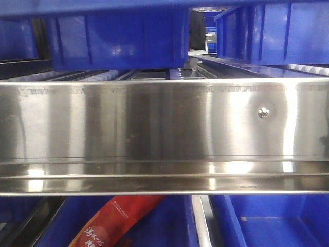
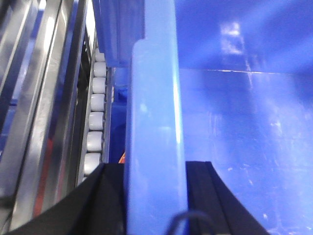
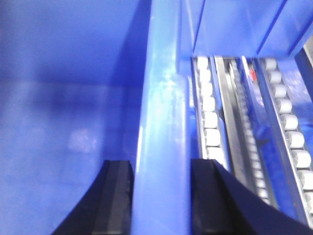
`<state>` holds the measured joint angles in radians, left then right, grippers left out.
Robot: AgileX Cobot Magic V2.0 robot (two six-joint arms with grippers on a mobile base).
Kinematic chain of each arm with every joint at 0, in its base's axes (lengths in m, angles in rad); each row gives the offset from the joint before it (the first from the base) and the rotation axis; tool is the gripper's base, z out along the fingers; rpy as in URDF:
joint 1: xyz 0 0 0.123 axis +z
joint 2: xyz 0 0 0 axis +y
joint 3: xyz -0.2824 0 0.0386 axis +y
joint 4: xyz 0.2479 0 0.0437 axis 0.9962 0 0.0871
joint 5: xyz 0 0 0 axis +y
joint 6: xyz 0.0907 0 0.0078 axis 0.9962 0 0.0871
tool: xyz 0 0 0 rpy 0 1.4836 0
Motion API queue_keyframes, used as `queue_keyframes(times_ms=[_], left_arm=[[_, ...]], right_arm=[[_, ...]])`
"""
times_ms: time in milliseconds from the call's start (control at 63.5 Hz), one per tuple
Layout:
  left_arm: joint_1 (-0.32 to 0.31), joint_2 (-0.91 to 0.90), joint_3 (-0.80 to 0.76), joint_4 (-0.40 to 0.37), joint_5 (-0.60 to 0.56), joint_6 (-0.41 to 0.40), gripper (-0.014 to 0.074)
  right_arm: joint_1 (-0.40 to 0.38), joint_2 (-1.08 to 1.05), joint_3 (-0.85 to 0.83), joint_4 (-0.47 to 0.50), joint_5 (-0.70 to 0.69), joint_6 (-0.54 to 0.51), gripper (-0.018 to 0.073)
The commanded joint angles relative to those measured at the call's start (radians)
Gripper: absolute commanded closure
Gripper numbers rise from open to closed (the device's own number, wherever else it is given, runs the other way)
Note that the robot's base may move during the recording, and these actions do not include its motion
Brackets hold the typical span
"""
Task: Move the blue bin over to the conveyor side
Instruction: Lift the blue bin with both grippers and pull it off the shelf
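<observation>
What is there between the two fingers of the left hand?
The thick rim of the blue bin fills the gap between the fingers of the left hand, one finger on each side. The left wrist view shows this.

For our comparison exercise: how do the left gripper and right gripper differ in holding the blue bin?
By the left gripper, the blue bin's inside lies picture-right of the rim, white rollers picture-left; by the right gripper, the reverse. A cable loop shows by the left gripper, none by the right gripper. Both straddle the rim.

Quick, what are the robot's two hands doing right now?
Left hand: closed on the blue bin wall.
Right hand: closed on the blue bin wall too.
</observation>
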<state>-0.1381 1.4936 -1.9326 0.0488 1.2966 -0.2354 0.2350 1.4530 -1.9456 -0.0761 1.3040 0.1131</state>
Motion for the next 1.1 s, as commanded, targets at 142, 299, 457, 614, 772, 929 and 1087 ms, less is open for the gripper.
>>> queue_keyframes(times_ms=[142,299,457,614,772,929,1087], left_arm=[[-0.008,-0.112,0.061,0.008,-0.076,-0.003,0.0614],[-0.008,-0.198,0.162,0.008,-0.093,-0.007,0.0614],[-0.008,-0.267,0.228,0.011,-0.093,-0.007,0.0614],[-0.008,-0.313,0.258,0.011,-0.093,-0.007,0.0614],[-0.008,-0.329,0.258,0.011,-0.093,-0.007,0.0614],[-0.008,-0.329,0.258,0.011,-0.093,-0.007,0.0614],[-0.008,-0.329,0.258,0.011,-0.09,-0.007,0.0614]], right_arm=[[-0.001,-0.125,0.089,0.003,-0.083,0.018,0.0641],[-0.001,-0.2,0.196,0.003,-0.093,0.018,0.0641],[-0.001,-0.267,0.286,0.003,-0.126,0.018,0.0641],[-0.001,-0.298,0.3,0.003,-0.152,0.018,0.0641],[-0.001,-0.304,0.3,0.003,-0.155,0.018,0.0641],[-0.001,-0.302,0.3,0.003,-0.155,0.018,0.0641],[-0.001,-0.302,0.3,0.003,-0.155,0.018,0.0641]])
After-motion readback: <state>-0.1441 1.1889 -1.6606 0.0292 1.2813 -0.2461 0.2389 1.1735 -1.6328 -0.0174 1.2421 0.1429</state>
